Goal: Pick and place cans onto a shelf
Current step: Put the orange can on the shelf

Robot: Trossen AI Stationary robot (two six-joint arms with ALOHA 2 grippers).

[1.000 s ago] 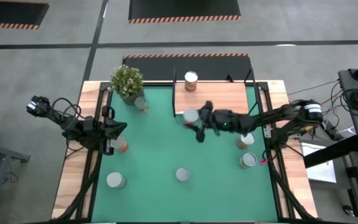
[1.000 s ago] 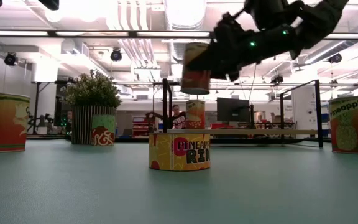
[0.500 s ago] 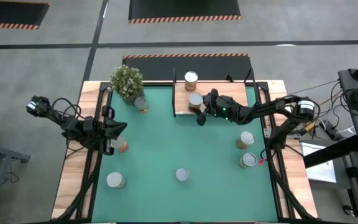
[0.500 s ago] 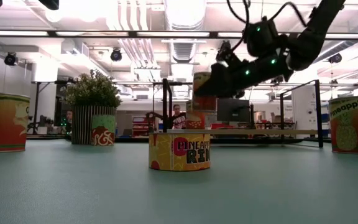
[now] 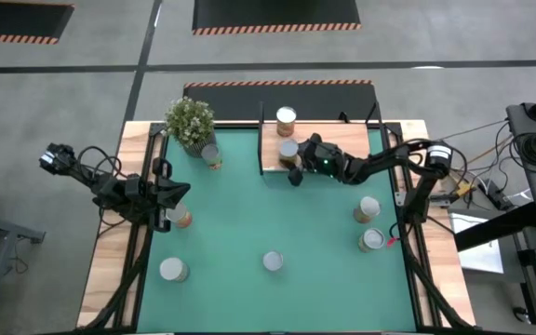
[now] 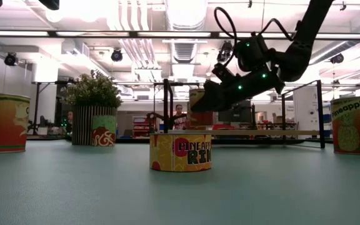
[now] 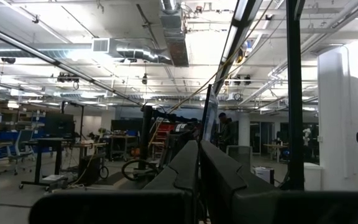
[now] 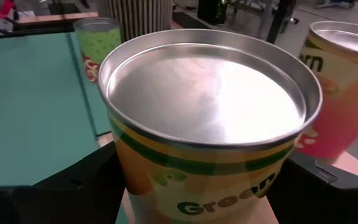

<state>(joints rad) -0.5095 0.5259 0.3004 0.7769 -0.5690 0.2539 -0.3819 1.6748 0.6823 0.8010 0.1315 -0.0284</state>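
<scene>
— Counting progress?
— I log: shelf upper centre, one placed can; right gripper clamps a second can over its edge. Six mat cans remain. Left gripper clenched, empty.

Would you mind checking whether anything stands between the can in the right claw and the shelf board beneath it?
Nothing visible does. The right claw holds the can over bare wood on the shelf; the can already placed stands apart, toward the shelf's far edge.
</scene>
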